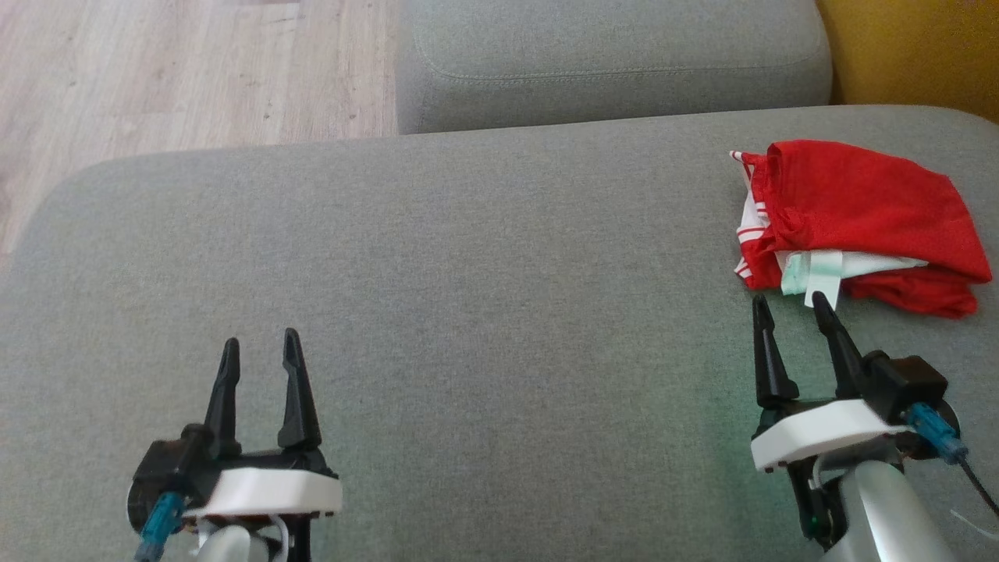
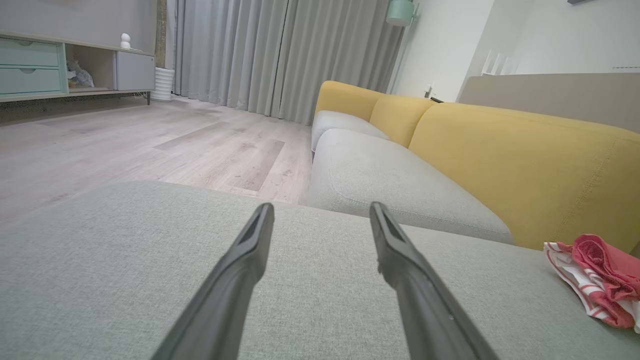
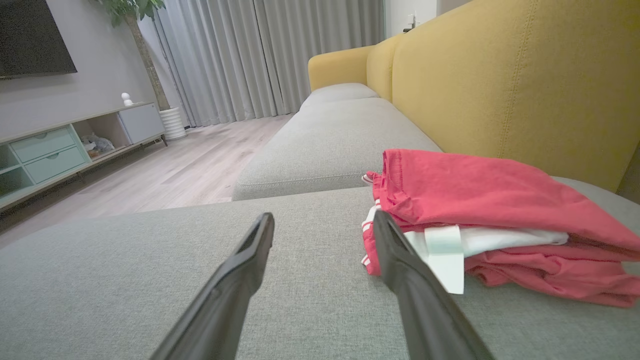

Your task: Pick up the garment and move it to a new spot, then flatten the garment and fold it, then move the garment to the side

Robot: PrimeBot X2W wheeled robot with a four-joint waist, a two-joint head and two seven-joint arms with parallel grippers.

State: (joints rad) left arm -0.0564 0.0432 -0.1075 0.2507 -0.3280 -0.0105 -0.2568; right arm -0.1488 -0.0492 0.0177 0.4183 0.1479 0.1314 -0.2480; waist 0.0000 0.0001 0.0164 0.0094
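Head view: garment (image 1: 858, 204) beside right claw (image 1: 789, 300)

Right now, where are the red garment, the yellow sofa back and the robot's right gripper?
red garment (image 1: 866, 203), head view, on its top red fold.
yellow sofa back (image 3: 500, 75), right wrist view, middle of the cushion face.
right gripper (image 1: 788, 300), head view, midway between its open fingertips.
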